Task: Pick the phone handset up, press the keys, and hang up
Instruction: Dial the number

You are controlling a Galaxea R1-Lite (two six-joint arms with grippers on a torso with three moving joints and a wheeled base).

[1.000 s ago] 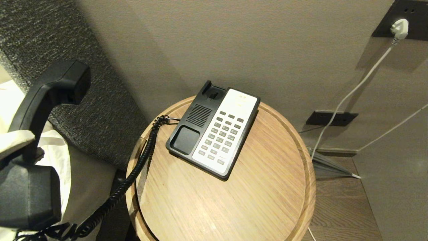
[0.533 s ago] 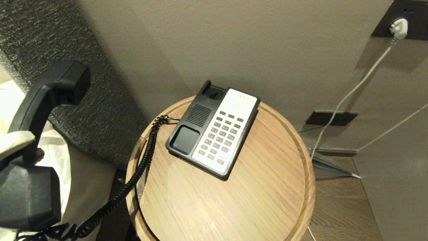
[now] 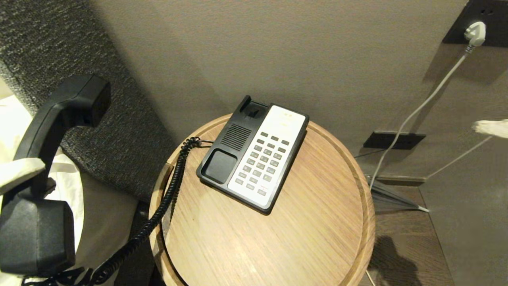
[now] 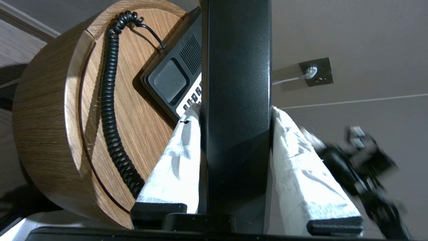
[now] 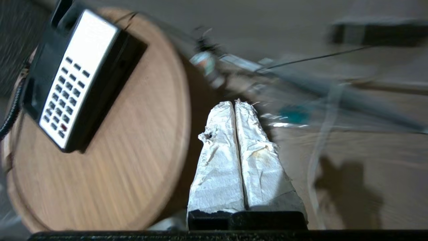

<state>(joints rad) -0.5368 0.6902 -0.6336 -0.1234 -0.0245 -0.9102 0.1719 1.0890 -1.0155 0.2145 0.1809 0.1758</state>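
The left gripper (image 4: 234, 113) clamps the black curved plastic phone handset (image 3: 47, 131) left of the black-and-white phone base (image 3: 254, 157). The right gripper (image 5: 235, 105) – fingers pressed together (empty) – may hit several keys or shove the base, and the coiled black cord (image 3: 166, 190) could drag.

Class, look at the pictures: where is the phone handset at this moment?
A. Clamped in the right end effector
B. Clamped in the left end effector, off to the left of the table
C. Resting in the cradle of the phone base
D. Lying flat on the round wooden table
B: the left end effector clamps the phone handset between its fingers, and the phone base has an empty cradle.
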